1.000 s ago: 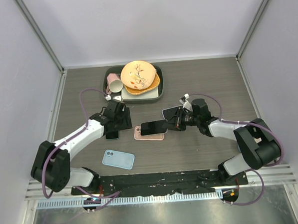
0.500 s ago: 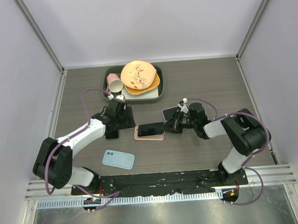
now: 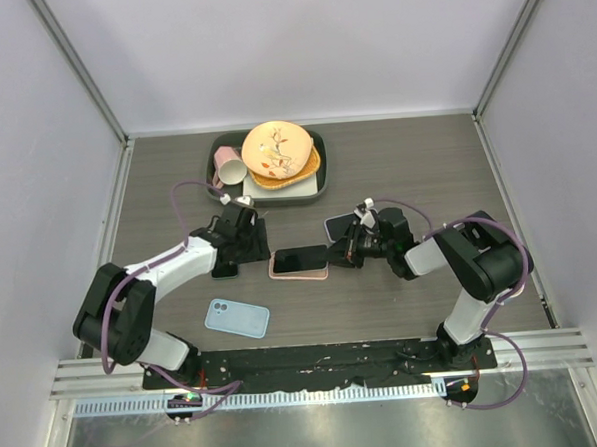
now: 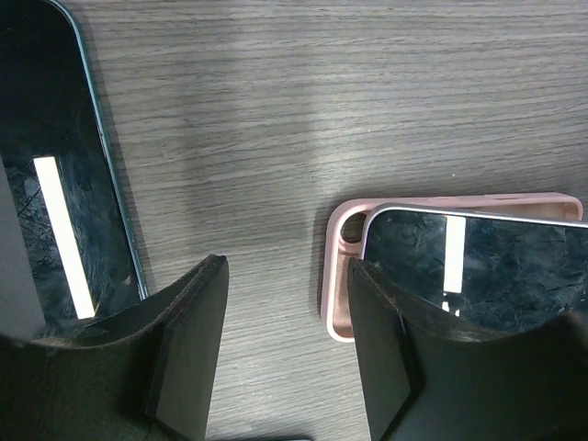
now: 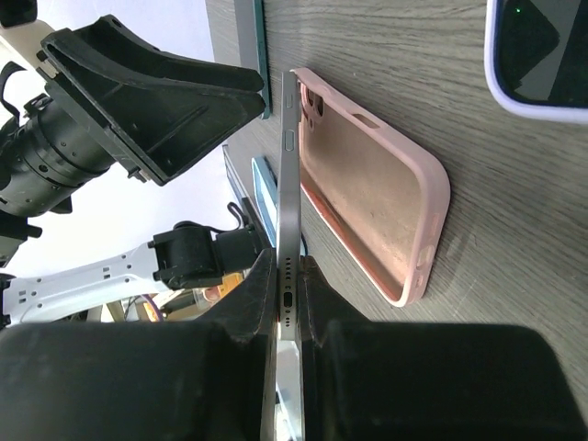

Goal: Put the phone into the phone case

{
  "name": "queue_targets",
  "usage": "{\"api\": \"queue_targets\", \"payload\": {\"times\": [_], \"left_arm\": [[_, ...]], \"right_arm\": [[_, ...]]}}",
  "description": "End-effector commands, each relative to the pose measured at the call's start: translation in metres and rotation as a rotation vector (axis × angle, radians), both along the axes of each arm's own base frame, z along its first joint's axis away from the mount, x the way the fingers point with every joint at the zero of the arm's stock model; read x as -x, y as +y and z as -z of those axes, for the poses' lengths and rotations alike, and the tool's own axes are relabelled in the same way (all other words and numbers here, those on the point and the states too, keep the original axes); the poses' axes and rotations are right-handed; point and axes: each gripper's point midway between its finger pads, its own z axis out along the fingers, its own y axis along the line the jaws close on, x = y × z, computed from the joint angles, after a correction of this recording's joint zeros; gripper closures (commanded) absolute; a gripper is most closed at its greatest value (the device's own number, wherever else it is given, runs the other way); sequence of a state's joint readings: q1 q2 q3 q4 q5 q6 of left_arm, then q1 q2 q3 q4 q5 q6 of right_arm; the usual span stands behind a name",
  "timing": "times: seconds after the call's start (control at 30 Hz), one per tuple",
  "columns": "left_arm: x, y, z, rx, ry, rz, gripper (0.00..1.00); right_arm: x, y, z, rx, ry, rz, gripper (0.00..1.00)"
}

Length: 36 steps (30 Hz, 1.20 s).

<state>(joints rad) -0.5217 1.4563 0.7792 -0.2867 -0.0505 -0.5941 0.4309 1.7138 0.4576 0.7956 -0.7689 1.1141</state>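
Two tools now, both crowding the pink case [image 3: 297, 275] in the middle of the tabletop [image 3: 406, 168]. Right tool [image 3: 342, 253] is pinched tight on the short end of the phone [image 3: 302, 256], and over the last second it has slid that phone left and squared it up. A moment ago it sat skewed and a touch to the right; now it lies lengthways right over the case. From the right wrist you see it edge-on: far end dipped toward the case's camera-hole end, near end raised in the grip, the case's hollow open beneath. So it's not seated yet, I'd say. The far end looks ready to hook under the lip, though whether it actually touches I can't tell.

Left tool [image 3: 250, 244], meanwhile, has crept in toward the case's left end. Its jaws have narrowed a little, but they stand apart with only bare wood between them, holding nothing. One finger [image 4: 381, 358] sits just beside the case's corner. Looks to me like it's setting up to brace the case so it doesn't skate away when the phone is pressed down.

Off to its left lies a second dark phone [image 3: 224, 269], with a blue case [image 3: 236, 318] nearer the bases; neither is in play.
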Motion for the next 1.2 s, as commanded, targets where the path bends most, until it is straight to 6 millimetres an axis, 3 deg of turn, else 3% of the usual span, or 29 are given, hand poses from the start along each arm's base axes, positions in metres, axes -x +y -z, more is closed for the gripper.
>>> {"api": "queue_targets", "payload": {"times": [0.0, 0.2, 0.57, 0.87, 1.17], "left_arm": [[-0.008, -0.007, -0.003, 0.03, -0.038, 0.007, 0.42], [-0.008, -0.006, -0.002, 0.022, -0.035, 0.007, 0.42], [-0.006, -0.004, 0.002, 0.017, -0.026, 0.001, 0.44], [0.0, -0.022, 0.001, 0.126, -0.015, 0.021, 0.49], [0.007, -0.035, 0.018, 0.193, 0.044, 0.02, 0.59]], "right_arm": [[0.003, 0.003, -0.008, -0.022, -0.05, -0.032, 0.99], [0.009, -0.002, 0.01, 0.08, -0.03, -0.047, 0.99], [0.002, -0.006, 0.038, 0.198, 0.0, -0.061, 0.99], [-0.003, -0.004, 0.05, 0.238, 0.015, -0.033, 0.99], [-0.001, 0.011, 0.049, 0.143, 0.04, -0.003, 0.99]]}}
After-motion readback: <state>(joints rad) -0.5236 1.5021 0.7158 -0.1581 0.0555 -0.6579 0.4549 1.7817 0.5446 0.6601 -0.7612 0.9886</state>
